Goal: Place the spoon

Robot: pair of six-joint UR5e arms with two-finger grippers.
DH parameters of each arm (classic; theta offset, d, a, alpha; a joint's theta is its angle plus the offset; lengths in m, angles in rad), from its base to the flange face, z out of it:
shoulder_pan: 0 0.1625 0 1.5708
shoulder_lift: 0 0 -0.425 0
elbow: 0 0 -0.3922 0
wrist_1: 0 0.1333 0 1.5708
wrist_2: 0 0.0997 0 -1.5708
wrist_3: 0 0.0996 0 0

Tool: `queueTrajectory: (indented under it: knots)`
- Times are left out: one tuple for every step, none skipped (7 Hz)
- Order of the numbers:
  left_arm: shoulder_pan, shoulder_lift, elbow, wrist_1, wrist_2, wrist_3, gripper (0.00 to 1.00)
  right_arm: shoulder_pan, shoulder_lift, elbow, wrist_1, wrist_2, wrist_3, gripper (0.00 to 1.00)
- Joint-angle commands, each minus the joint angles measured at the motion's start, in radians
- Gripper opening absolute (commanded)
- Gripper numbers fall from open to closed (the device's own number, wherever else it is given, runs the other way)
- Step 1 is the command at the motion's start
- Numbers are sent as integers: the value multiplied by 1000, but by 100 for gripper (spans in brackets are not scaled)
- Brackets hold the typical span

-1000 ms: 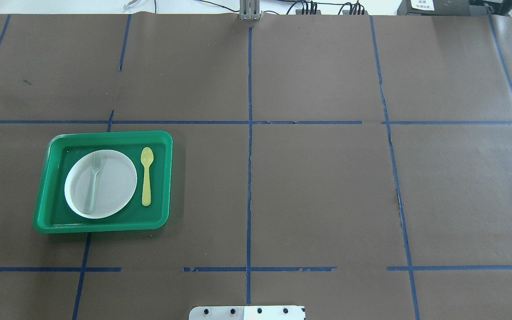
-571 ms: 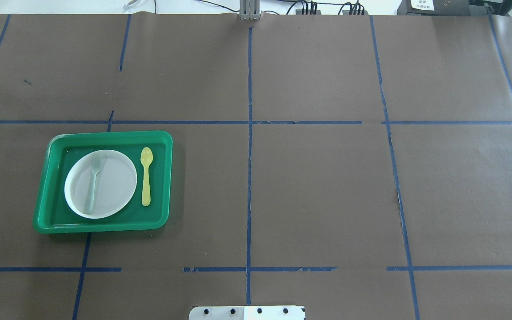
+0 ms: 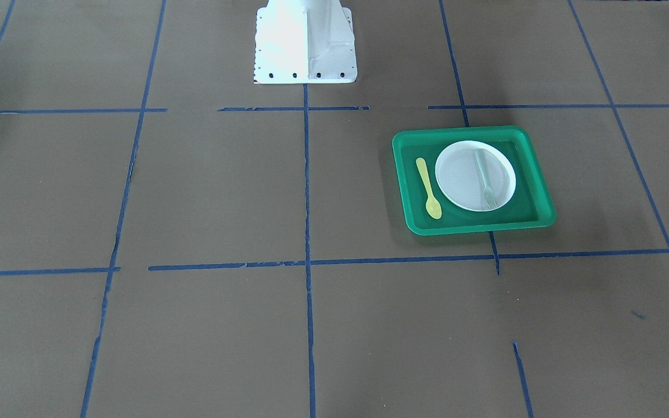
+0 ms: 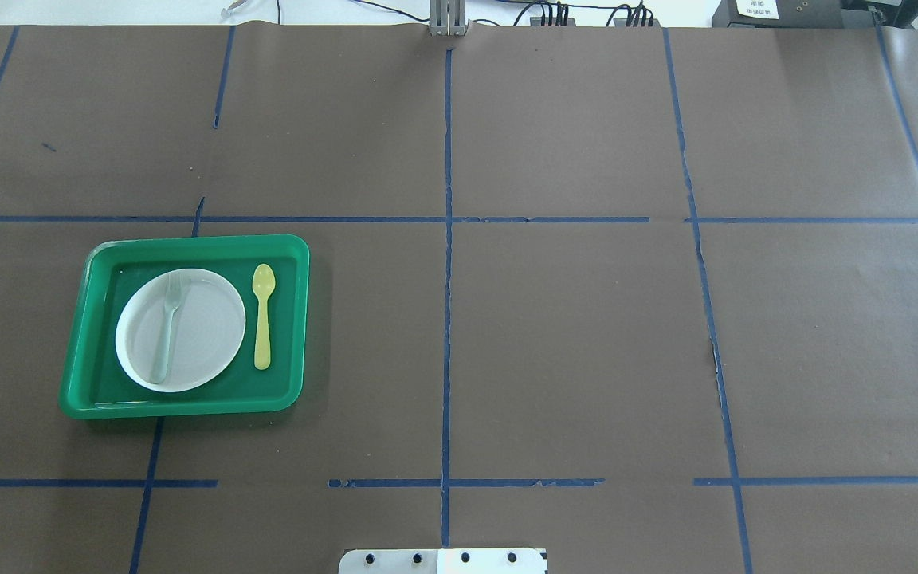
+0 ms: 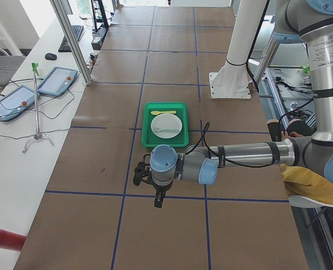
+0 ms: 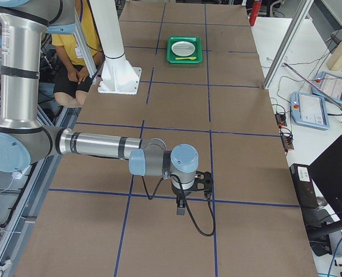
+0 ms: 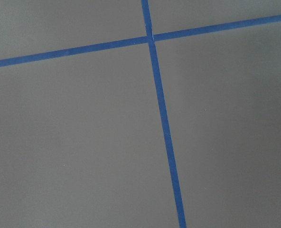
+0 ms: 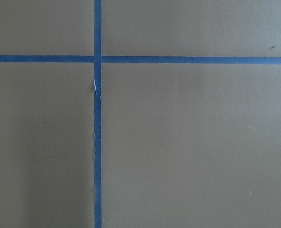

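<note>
The yellow spoon (image 4: 263,319) lies in the green tray (image 4: 188,406), on the tray floor just right of the white plate (image 4: 204,335), bowl pointing away from me. It also shows in the front view (image 3: 429,188). A pale grey-green fork (image 4: 166,327) lies on the plate. Neither gripper shows in the overhead or front views. My left gripper (image 5: 158,199) hangs over bare table well short of the tray in the left side view. My right gripper (image 6: 181,208) hangs over a tape line far from the tray. I cannot tell whether either is open or shut.
Brown paper with blue tape lines (image 4: 447,319) covers the table. The white robot base (image 3: 305,43) stands at the table's near middle edge. Both wrist views show only paper and tape crossings (image 7: 152,38). A person in yellow (image 6: 73,52) sits beside the base.
</note>
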Motion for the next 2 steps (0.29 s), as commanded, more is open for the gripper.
queueTrajectory:
  knots:
    - [-20, -4, -1, 1, 3, 0, 100, 0, 0, 0, 0, 0, 0, 100]
    - [-22, -4, -1, 1, 3, 0, 100, 0, 0, 0, 0, 0, 0, 100]
